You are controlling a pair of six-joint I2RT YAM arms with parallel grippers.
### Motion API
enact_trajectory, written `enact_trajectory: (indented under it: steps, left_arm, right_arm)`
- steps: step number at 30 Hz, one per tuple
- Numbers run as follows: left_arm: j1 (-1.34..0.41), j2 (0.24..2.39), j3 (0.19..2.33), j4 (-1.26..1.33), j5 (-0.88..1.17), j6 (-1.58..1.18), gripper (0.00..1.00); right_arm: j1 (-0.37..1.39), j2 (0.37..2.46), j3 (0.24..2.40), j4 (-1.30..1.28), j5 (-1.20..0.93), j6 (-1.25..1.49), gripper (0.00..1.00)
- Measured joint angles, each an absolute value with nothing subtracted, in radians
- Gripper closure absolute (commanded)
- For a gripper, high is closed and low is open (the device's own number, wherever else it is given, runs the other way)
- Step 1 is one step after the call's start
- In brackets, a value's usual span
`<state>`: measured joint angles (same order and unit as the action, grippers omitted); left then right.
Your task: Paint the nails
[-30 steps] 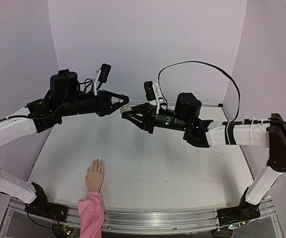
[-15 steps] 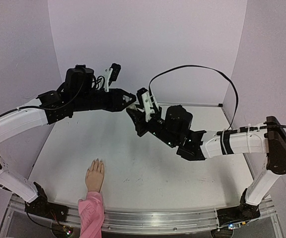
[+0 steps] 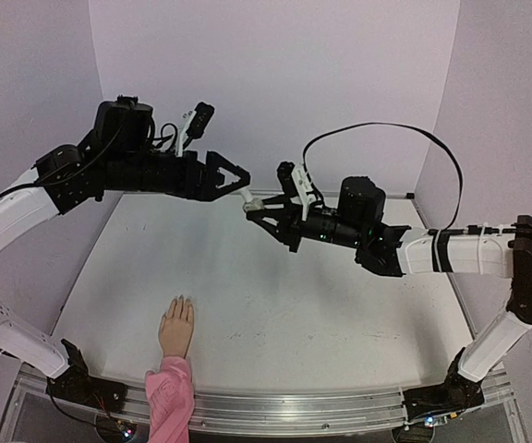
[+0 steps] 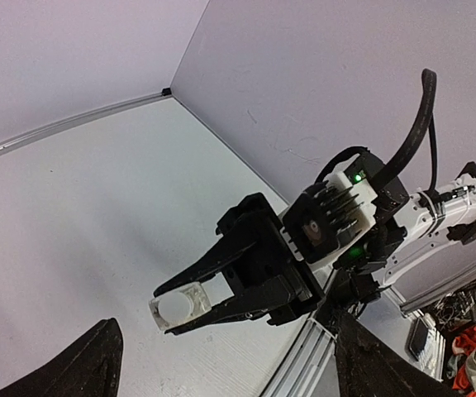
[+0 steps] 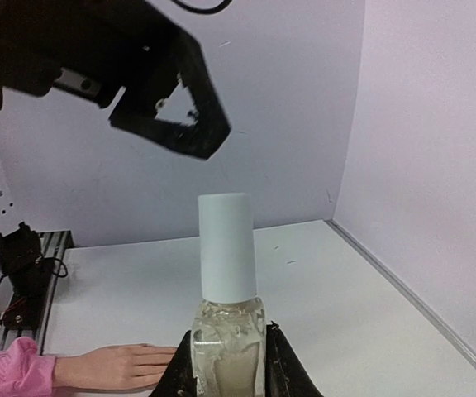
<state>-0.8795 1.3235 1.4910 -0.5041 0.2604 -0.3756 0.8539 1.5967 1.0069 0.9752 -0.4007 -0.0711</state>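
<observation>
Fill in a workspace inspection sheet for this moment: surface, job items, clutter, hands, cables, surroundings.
Surface: white table, a few small marks.
Job's things: mannequin hand in a pink sleeve lies flat at the near left edge, nails pointing away from the arm bases; bottle held in the air, white cap on.
Clutter: nothing seen.
Hands: left hand open, holding nothing, near the cap; right hand shut on the bottle.
Cables: black cable arcs above the right arm, off the table.
Surroundings: lilac walls on three sides; metal rail along the near edge.
</observation>
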Motion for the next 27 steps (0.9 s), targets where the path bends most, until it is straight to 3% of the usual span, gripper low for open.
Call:
enact_trajectory:
  steps: [6, 10, 14, 15, 16, 27]
  left_arm:
    - [-0.877, 1.334, 1.523, -0.582, 0.29, -0.39, 0.29]
    - [-0.877, 1.368, 1.525, -0.613, 0.3, -0.393, 0.32]
    - [-0.877, 1.407, 1.542, -0.655, 0.3, -0.395, 0.48]
    - [-0.877, 1.414, 1.545, -0.659, 0.299, -0.393, 0.5]
    - [-0.877, 1.421, 1.55, -0.663, 0.297, -0.393, 0.5]
    - [-0.871, 1.429, 1.578, -0.682, 0.258, -0.393, 0.6]
  right_arm:
    - [0.86, 1.597, 1.014, 0.936, -0.469, -0.07, 1.0]
    - [0.86, 1.597, 1.032, 0.928, -0.489, -0.07, 1.0]
    - [0.86, 1.597, 1.042, 0.925, -0.503, -0.07, 1.0]
    - [0.86, 1.597, 1.042, 0.923, -0.506, -0.07, 0.76]
    - [0.86, 1.597, 1.042, 0.919, -0.509, -0.07, 0.99]
    - [0.86, 1.597, 1.043, 0.898, -0.531, 0.004, 1.0]
